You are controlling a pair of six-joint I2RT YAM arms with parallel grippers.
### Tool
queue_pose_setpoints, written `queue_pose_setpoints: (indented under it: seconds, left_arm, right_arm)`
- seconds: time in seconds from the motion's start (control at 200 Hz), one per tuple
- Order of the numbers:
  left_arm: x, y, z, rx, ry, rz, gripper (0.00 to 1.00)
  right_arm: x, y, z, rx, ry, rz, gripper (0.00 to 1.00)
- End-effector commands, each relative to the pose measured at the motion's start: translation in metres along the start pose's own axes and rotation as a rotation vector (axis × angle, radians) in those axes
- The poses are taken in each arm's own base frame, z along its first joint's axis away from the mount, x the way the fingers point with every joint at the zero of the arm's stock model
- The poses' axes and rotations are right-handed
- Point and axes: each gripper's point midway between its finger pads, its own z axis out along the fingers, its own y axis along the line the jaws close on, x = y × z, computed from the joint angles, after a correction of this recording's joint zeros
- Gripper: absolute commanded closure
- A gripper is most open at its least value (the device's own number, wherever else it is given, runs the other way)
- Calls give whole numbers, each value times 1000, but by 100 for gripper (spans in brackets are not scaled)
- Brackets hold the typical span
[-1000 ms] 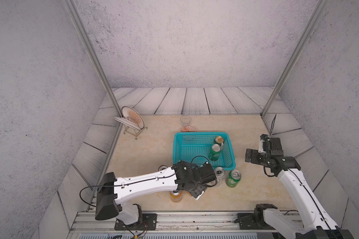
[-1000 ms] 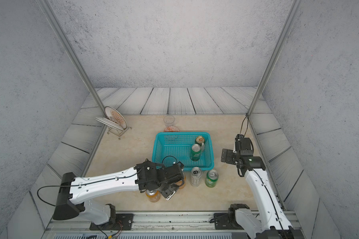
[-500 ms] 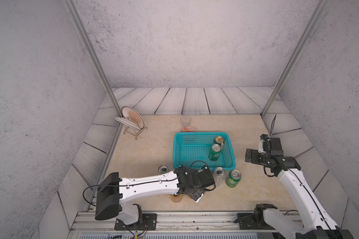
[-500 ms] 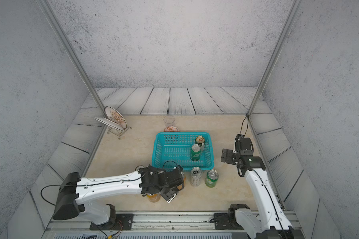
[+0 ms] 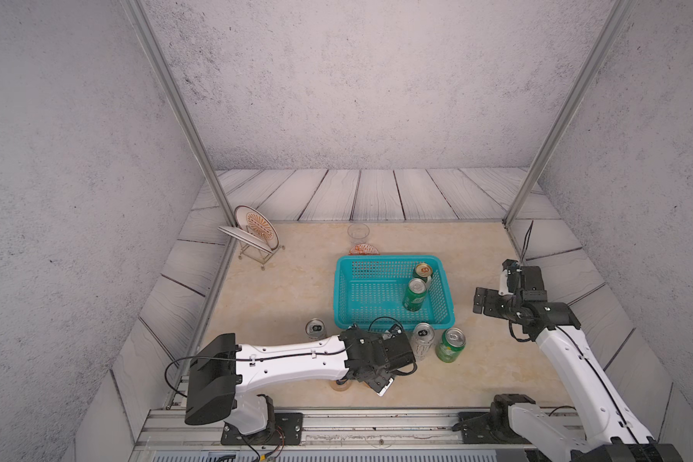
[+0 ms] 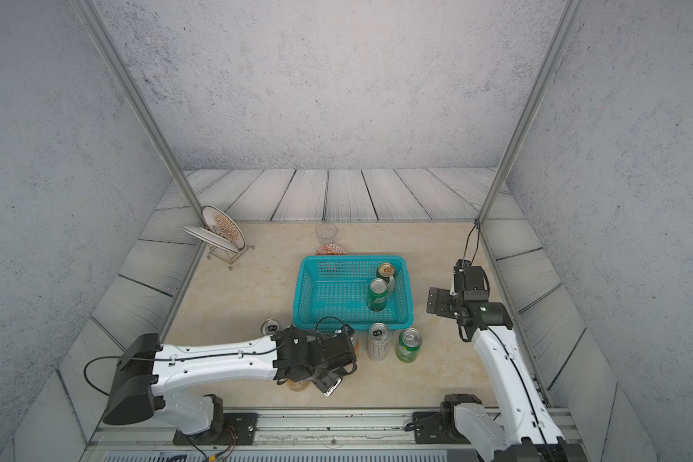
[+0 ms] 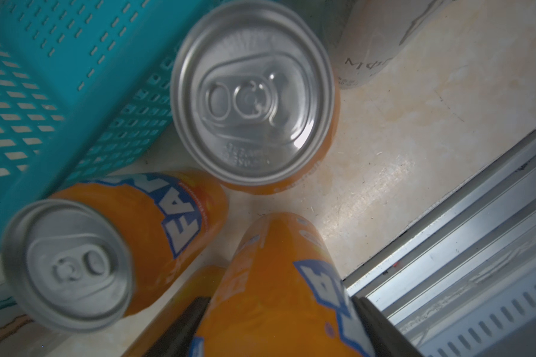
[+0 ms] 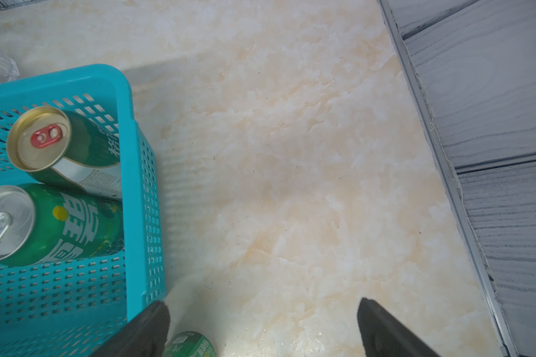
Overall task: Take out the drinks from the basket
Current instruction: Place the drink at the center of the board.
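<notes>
The L gripper (image 7: 280, 312) is seen clamped on an orange can (image 7: 279, 278), w/ a dark finger (image 7: 183, 324) pressed to each flank; whether that can's base is resting on the table (image 5: 281, 288) cannot be told. In both top views this grip is hidden under the L arm, which is stretched low across the table's front, just ahead of the basket (image 5: 393, 260). A 2nd orange can (image 7: 251, 92) is stood upright just outside the basket's front wall, and a 3rd orange can (image 7: 106, 247) is set close beside it, also nr that wall. The basket is placed mid-table. Two drinks are left inside, both upright at its R end: a gold-topped green can (image 5: 422, 271) toward the back corner and a green can (image 5: 415, 295) just in front of it. Outside, off the front R corner, a silver-white can (image 5: 423, 340) and another green can (image 5: 451, 345) are stood side by side. A 2nd silver-white can (image 5: 316, 329) is stood off the front L corner, just behind the L arm. The R gripper (image 8: 260, 333) is released, jaws spread wide, and is held above bare table nr the basket's R side. A patterned bowl (image 5: 364, 250) is seen just behind the basket's back wall, w/ a clear cup (image 5: 357, 232) behind that. A plate rack (image 5: 257, 240) is set at the back L corner.
</notes>
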Motion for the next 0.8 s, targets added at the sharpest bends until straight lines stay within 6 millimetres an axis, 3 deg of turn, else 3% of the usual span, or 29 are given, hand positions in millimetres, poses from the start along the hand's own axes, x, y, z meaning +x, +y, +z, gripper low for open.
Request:
queue_pose_setpoints:
  seconds: [0.0, 0.561, 0.797]
  left_arm:
    - [-5, -4, 4, 5, -34, -13, 27]
    - [2, -8, 23, 3, -4, -21, 26]
    - [5, -8, 25, 2, 7, -19, 18]
  right_arm:
    - [1, -2, 1, 4, 10, 4, 1]
    - [2, -2, 1, 4, 12, 3, 1]
    - [2, -1, 1, 3, 11, 2, 1]
